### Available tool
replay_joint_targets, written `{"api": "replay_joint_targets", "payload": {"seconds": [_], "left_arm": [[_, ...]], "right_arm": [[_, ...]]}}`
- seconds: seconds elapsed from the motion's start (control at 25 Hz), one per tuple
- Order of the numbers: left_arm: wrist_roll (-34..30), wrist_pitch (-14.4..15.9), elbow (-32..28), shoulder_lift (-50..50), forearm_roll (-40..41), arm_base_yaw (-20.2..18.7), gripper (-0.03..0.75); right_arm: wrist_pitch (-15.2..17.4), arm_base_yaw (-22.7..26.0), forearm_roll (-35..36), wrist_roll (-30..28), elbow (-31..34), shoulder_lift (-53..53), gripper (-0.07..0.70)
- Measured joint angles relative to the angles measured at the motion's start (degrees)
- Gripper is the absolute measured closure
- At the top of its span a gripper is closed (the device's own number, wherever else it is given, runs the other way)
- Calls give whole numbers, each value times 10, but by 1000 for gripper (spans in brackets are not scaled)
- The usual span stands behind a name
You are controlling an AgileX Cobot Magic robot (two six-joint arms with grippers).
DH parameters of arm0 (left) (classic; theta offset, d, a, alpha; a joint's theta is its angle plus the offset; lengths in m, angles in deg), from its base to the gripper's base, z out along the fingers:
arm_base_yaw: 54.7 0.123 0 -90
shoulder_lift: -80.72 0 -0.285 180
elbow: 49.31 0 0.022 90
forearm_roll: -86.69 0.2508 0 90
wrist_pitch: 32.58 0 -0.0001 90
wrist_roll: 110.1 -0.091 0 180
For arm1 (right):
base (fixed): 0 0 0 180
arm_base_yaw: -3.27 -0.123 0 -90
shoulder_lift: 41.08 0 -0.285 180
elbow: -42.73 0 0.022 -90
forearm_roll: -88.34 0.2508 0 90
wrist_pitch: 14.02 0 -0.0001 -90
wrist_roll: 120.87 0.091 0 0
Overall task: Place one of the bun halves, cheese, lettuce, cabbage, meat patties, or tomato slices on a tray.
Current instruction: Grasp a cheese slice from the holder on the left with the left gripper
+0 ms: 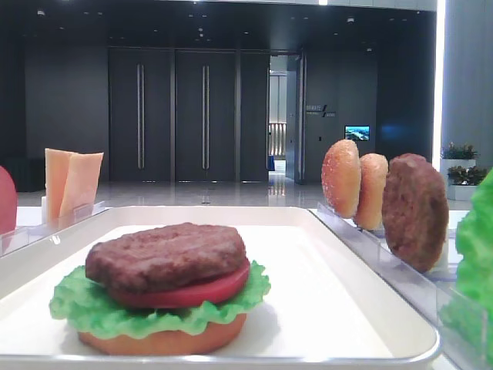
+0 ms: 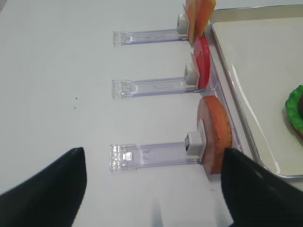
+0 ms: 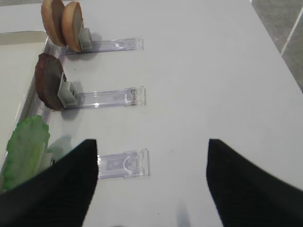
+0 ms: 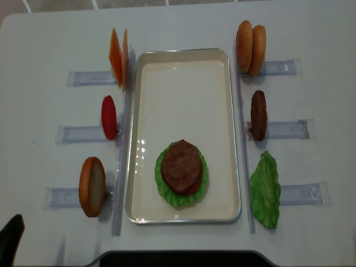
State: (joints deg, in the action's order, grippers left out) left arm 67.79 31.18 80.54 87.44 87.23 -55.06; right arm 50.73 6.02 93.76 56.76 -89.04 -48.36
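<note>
Overhead, the tray [image 4: 183, 61] holds a stacked burger; wrist views show both end effectors open, empty

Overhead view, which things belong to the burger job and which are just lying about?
Job:
tray
stacked burger
cheese
tomato slice
bun halves
bottom bun
meat patty
lettuce

Lying about:
clear holder strips
white table

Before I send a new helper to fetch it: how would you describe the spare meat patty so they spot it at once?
Start at the white tray and look along its right side. Three clear holders stand there; the middle one props the spare meat patty on edge. It is the only dark-brown disc there, between the tan buns and the green lettuce.
</note>
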Motion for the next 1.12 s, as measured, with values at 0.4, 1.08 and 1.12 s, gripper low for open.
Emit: {"api": "replay_joint_targets", "payload": {"seconds": [0.4,1.08,1.12], "left_arm": [[0,0,0,0,0,0,24],[3,33,35,80,0,0,24],[9,37,42,96,0,0,24]], "right_arm": [[0,0,0,0,0,0,166],[0,0,0,0,0,0,166],[0,0,0,0,0,0,166]]}}
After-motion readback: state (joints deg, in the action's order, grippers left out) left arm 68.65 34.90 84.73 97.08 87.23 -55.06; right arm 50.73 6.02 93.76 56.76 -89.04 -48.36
